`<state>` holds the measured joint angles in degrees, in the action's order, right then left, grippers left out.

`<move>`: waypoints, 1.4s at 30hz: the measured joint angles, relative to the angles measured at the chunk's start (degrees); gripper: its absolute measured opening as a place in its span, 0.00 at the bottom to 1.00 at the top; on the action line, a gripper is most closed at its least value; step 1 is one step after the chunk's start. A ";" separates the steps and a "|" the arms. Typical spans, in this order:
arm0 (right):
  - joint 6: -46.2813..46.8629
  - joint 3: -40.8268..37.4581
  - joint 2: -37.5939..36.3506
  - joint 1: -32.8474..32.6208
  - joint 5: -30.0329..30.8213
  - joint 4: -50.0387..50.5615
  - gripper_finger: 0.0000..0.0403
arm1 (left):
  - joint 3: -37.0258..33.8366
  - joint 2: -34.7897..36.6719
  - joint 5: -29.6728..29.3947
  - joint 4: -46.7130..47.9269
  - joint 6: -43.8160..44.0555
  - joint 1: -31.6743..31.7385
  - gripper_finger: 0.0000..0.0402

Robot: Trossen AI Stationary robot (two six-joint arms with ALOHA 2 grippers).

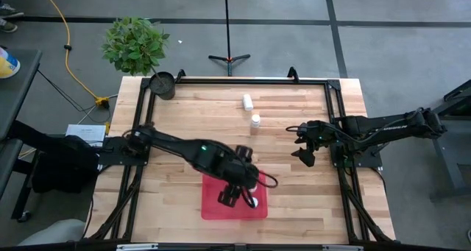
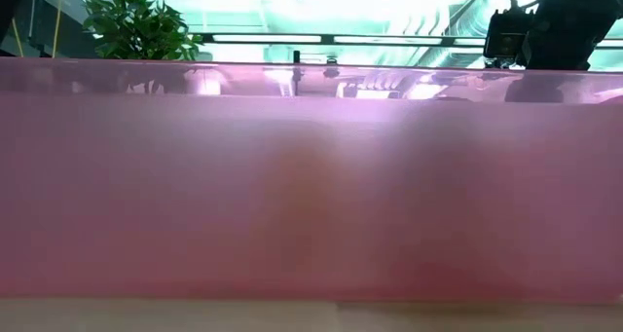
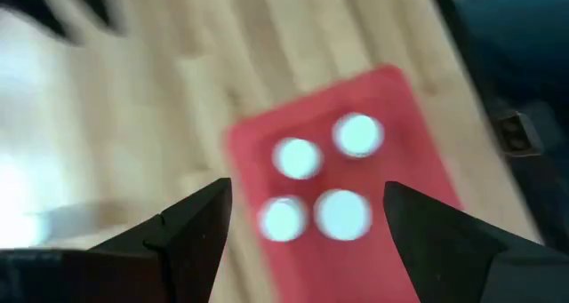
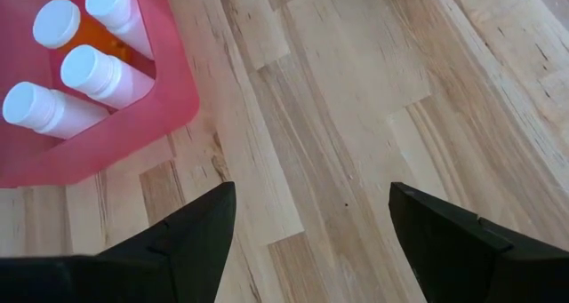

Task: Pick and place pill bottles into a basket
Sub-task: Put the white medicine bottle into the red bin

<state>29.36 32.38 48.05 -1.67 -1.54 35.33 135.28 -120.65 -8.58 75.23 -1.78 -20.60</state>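
The red tray lies near the table's near edge, and its wall fills the low view. Several white-capped pill bottles stand in it, one with an orange body; their caps show in the left wrist view. My left gripper hovers open over the tray, touching nothing. Two more bottles rest on the wood at the far middle, one lying and one upright. My right gripper is open and empty to the tray's right.
A small dark round pot sits at the table's far left corner, holding a green plant. A black frame runs along the table's edges. Bare wood lies between the tray and the two loose bottles.
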 joint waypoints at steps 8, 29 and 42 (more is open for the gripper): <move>-0.08 -0.01 -0.01 0.00 -0.33 0.10 0.71 | -2.95 9.14 -12.82 3.01 4.17 4.37 0.81; -1.34 -0.02 -0.02 0.00 1.90 -0.28 0.71 | -3.11 8.54 -5.31 0.76 30.79 35.14 0.81; -4.50 -0.02 -0.02 0.00 6.10 -0.52 0.71 | -3.06 -0.34 9.14 -3.06 28.24 47.43 0.81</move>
<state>24.86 32.36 48.03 -1.67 4.56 34.81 132.22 -120.99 0.55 72.16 26.46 26.83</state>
